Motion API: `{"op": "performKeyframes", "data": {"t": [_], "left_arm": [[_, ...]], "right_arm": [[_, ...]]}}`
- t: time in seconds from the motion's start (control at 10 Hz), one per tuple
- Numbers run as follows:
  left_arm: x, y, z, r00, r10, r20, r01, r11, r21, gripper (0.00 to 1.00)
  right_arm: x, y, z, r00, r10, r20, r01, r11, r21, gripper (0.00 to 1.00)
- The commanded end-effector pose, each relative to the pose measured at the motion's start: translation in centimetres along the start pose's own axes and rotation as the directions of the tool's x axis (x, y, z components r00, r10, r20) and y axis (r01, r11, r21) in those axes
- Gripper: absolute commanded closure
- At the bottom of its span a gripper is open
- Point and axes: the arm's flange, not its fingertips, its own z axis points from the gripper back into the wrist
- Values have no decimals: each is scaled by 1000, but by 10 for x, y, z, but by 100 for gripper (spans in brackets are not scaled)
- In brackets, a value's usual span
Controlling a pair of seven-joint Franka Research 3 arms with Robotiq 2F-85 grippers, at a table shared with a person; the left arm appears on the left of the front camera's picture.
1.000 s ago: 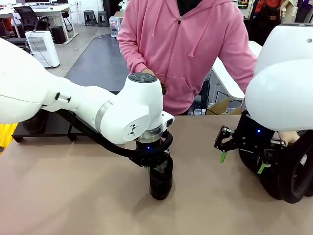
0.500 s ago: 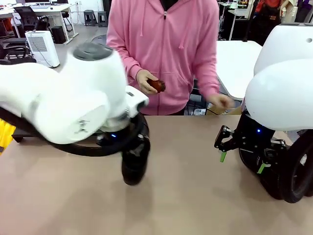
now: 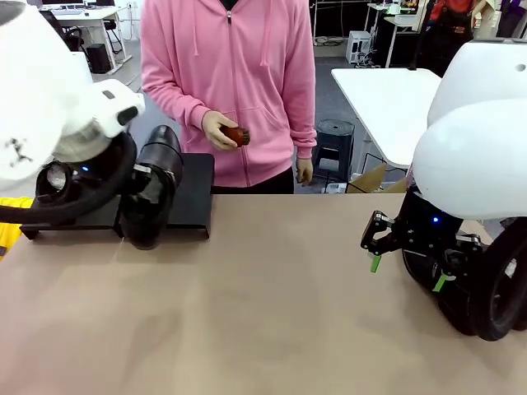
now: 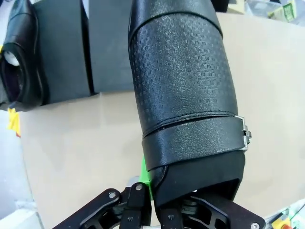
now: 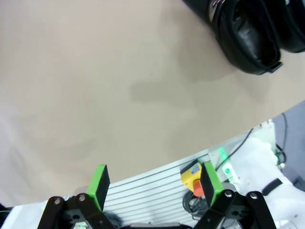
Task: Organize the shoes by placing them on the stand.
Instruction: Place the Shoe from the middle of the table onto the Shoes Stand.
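Fingers of my left gripper (image 4: 155, 202) are clamped on a shoe (image 4: 183, 95) at its collar, toe leading, at the stand's (image 4: 62, 52) near edge by the table's (image 3: 272, 313) far left corner. My right gripper (image 5: 155, 183) waits spread near the remaining shoes (image 5: 248, 33).

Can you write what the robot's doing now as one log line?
left gripper: shut on shoe | shoe: in air by stand | right gripper: open, over table | stand: another shoe on it
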Motion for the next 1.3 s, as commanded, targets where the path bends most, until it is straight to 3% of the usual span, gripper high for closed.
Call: {"op": "performKeyframes", "data": {"t": [0.0,0.1,0.6,0.7,0.9,1.2], "left_arm": [[6,16,12,997,80,6,-79,997,-18,100],[0,0,0,1000,0,0,0,1000,0,100],[-3,-3,-4,1000,-9,-24,9,1000,3,100],[10,15,-6,1000,24,-5,-24,998,53,100],[44,59,-18,998,33,-49,-29,996,83,100],[82,109,-25,996,77,-38,-75,996,46,100]], "right_arm": [[2,2,1,1000,1,2,-1,1000,11,0],[2,2,1,1000,1,2,-1,1000,11,0],[2,2,1,1000,1,2,-1,1000,11,0],[2,2,1,1000,1,2,-1,1000,11,0],[2,2,1,1000,1,2,-1,1000,11,0],[2,2,1,1000,1,2,-1,1000,11,0]]}}
